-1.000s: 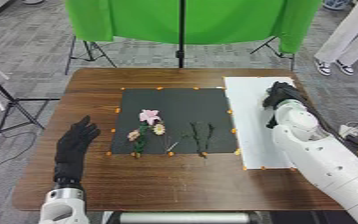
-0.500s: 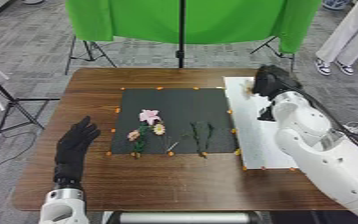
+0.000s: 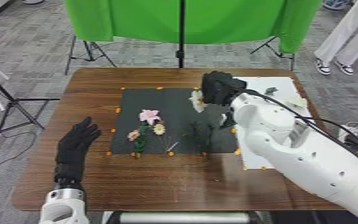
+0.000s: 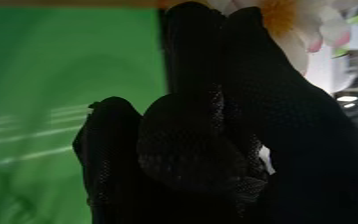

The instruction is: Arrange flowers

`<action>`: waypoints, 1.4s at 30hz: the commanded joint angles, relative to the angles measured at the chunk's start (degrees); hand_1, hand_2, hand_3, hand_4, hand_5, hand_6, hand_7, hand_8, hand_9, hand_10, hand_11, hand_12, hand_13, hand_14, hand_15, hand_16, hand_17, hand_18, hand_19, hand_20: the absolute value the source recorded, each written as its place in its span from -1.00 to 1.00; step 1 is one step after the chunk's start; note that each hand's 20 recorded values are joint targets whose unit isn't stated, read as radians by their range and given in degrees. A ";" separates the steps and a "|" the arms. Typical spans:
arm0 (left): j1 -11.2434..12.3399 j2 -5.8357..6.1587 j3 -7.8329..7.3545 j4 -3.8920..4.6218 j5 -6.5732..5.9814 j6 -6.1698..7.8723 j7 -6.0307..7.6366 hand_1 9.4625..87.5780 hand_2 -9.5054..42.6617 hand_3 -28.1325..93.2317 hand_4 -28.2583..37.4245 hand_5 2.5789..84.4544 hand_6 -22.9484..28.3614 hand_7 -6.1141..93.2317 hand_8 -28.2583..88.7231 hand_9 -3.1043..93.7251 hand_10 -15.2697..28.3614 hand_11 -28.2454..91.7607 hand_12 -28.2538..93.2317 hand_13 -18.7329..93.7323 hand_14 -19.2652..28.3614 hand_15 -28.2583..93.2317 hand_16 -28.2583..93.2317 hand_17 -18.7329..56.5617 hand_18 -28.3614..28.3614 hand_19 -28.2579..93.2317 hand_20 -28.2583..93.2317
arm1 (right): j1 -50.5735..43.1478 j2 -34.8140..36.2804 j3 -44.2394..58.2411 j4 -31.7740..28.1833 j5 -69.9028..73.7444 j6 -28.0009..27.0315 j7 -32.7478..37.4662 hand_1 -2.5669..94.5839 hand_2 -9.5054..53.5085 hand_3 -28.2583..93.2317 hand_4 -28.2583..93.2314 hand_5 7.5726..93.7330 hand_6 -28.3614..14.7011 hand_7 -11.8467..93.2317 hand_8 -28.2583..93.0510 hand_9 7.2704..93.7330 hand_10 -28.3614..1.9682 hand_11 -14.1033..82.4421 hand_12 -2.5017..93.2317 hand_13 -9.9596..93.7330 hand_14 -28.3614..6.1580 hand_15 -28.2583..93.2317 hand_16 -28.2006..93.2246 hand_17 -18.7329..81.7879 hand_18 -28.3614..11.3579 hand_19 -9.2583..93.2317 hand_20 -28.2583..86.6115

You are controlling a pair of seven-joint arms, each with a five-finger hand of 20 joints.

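1. Brown wooden table (image 3: pixel 158 185): its far edge runs left to right, with table surface between that edge and the mat.
2. Dark mat (image 3: pixel 144 100): long axis left to right, orange markers (image 3: pixel 118 110) along its borders. Its surface spans the gap between the pink flower and the far edge.
3. White sheet (image 3: pixel 257 158): edges parallel to the mat's, just right of it.
4. Right hand (image 3: pixel 218 89): over the mat's far right part, fingers curled and gripping the white flower.
5. Left hand (image 3: pixel 72 145): open, fingers toward the far side, left of the mat.
6. Dark stems (image 3: pixel 209 137): near right part of the mat, long axes roughly near to far.
7. Pink flower (image 3: pixel 149 116): left half of the mat, bloom at the far end, green stem (image 3: pixel 140 144) running nearward. Two smaller blooms, peach (image 3: pixel 133 135) and cream (image 3: pixel 159 129), sit nearer.
8. White flower (image 3: pixel 196 102): orange-centred bloom at the right hand's left side, its longer spread near to far; stem direction cannot be told.
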 commanded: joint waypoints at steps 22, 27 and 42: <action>0.44 -0.43 1.01 0.85 0.16 -1.32 -0.76 -0.75 -0.31 0.57 -1.00 -0.11 0.15 -0.69 -0.61 -0.16 0.31 -0.20 -0.36 -0.13 0.50 -0.07 -0.59 -0.37 0.38 -0.35 -0.25 | 0.67 -6.17 -5.99 3.93 1.51 -1.54 -0.68 0.17 -1.00 0.41 -0.79 0.74 0.26 -0.40 -0.33 0.96 0.20 -0.05 -0.39 1.00 0.61 0.47 -0.02 0.82 0.00 1.00 0.49; 0.30 -0.47 0.97 0.89 0.19 -1.19 -1.06 -0.75 -0.32 0.58 -1.00 -0.11 0.15 -0.69 -0.61 -0.16 0.31 -0.20 -0.36 -0.13 0.50 -0.07 -0.59 -0.37 0.38 -0.35 -0.25 | 0.64 -6.00 -5.35 4.06 1.97 -3.44 -0.59 0.14 -1.00 0.37 -0.77 0.73 0.25 -0.41 -0.33 0.94 0.20 -0.04 -0.39 1.00 0.60 0.47 -0.01 0.81 0.00 1.00 0.50; 0.47 -0.59 0.87 0.77 0.33 -1.42 -1.11 -0.74 -0.34 0.57 -1.00 -0.11 0.16 -0.70 -0.61 -0.16 0.31 -0.20 -0.36 -0.13 0.50 -0.07 -0.59 -0.37 0.38 -0.35 -0.25 | 0.24 -5.50 -3.53 3.63 3.96 -3.82 -0.11 -0.25 -1.00 0.50 -0.88 0.70 0.26 -0.37 -0.68 0.93 0.14 -0.03 -0.40 1.00 0.56 0.45 0.01 0.80 -0.01 1.00 0.49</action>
